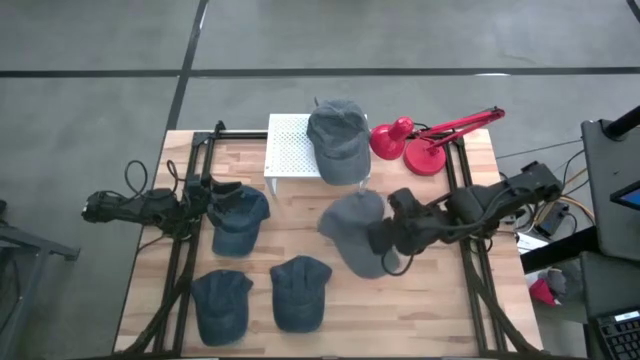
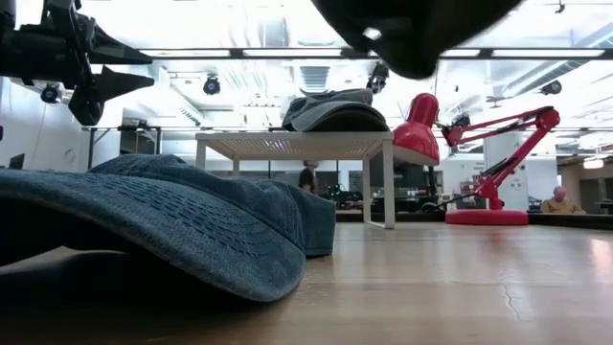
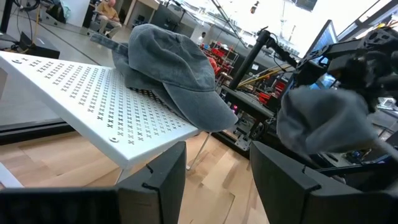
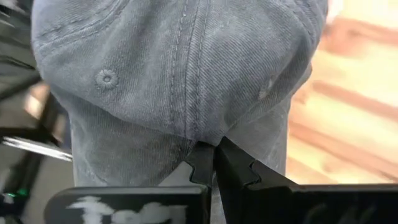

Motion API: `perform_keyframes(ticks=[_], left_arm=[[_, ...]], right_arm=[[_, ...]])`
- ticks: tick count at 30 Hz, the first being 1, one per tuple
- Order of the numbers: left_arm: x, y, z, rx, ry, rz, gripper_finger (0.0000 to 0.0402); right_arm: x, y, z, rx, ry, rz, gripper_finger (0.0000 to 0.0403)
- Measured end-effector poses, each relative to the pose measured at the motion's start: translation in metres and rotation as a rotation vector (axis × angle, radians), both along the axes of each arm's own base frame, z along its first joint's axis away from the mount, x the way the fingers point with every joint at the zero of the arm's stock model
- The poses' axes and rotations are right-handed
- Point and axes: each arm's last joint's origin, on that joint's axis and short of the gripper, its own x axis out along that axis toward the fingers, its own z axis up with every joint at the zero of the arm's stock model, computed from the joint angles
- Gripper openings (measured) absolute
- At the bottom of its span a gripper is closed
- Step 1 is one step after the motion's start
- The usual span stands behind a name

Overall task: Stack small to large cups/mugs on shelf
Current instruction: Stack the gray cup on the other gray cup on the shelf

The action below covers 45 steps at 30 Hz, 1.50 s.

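**Grey cap pinched and lifted, bound for the rack**

Pinched cloth fills the right wrist view: my right jaws [image 4: 214,163] are clenched on a fold at the edge of a grey cap [image 4: 180,68], and the crown hangs slack off that one fold, stitched panels and a stitched eyelet plain to see. From above, this cap [image 1: 355,232] sits between the white rack [image 1: 292,150] and the right side of the desk [image 1: 420,320], seemingly lifted clear of the planks.

To do this step well, I judge I should carry it high enough that the drooping brim clears the rack's edge, then lower it crown-up onto the other grey cap [image 1: 340,135] already lying on the rack with its brim overhanging the front. That cap covers only the right part of the perforated top. A soft cap sags and swings, so a slow, level carry and a release only once the crown rests on something should keep it from sliding off the smooth metal.

My left jaws [image 3: 217,180] are released and grasp nothing, waiting at the desk's left side, facing the rack. Three blue denim caps [image 1: 240,215] lie flat on the wood, limp and coarse-woven. A glossy red lamp [image 1: 420,140] stands just beside the rack.
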Motion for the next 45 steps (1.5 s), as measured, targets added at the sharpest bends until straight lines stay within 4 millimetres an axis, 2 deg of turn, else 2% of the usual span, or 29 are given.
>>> perform_keyframes(ticks=[12,20,29,34,40,45], left_arm=[[0.000,0.000,0.000,0.001,0.004,0.000,0.0181],[0.000,0.000,0.000,0.001,0.004,0.000,0.0181],[0.001,0.000,0.000,0.002,0.007,0.000,0.0181],[0.001,0.000,0.000,0.002,0.007,0.000,0.0181],[0.001,0.000,-0.001,0.010,0.012,0.000,0.0181],[0.001,0.000,-0.001,0.028,0.021,0.001,0.0181]], right_arm=[[0.014,-0.011,0.018,-0.229,-0.285,-0.207,0.0008],[0.029,-0.040,0.032,-0.351,-0.331,-0.299,0.0008],[0.054,-0.083,0.053,-0.478,-0.262,-0.346,0.0008],[0.064,-0.106,0.059,-0.512,-0.161,-0.392,0.0008],[0.082,-0.125,0.050,-0.496,-0.032,-0.481,0.0008],[0.099,-0.140,0.036,-0.491,0.051,-0.541,0.0008]])
